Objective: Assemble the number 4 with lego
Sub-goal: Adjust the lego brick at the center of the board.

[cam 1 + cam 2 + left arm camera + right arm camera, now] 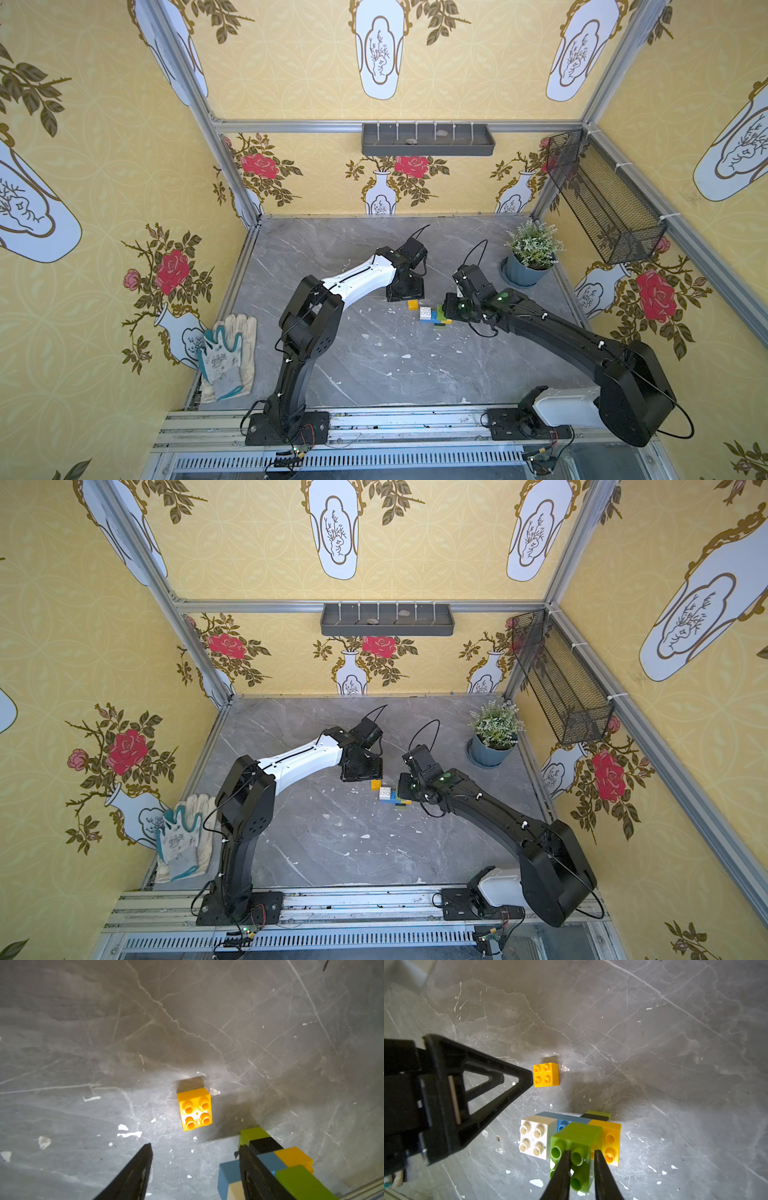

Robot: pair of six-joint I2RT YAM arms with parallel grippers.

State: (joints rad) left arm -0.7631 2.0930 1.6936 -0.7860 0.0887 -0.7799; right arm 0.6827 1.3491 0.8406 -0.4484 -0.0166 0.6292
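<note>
Nearest the robot's base, the number 4 [434,318] lies flat on the table [374,365] with its studs up, between the two arms. Its long blue brick [562,1125] seems to run crosswise, from the white brick [533,1139] on the left arm's side toward the right arm. The right gripper [582,1152] has its fingers drawn close together on the top green brick [575,1136], apparently pinning the number 4 down. Just beyond sits the loose yellow brick [195,1108], square, studs up, turned a little against the left gripper [195,1146], which hangs about half open with nothing in it. The step looks like picking up that brick. I would square the wrist to its flat sides, centre it between the fingers, go low before closing, and steer clear of the number 4 beside one finger.
</note>
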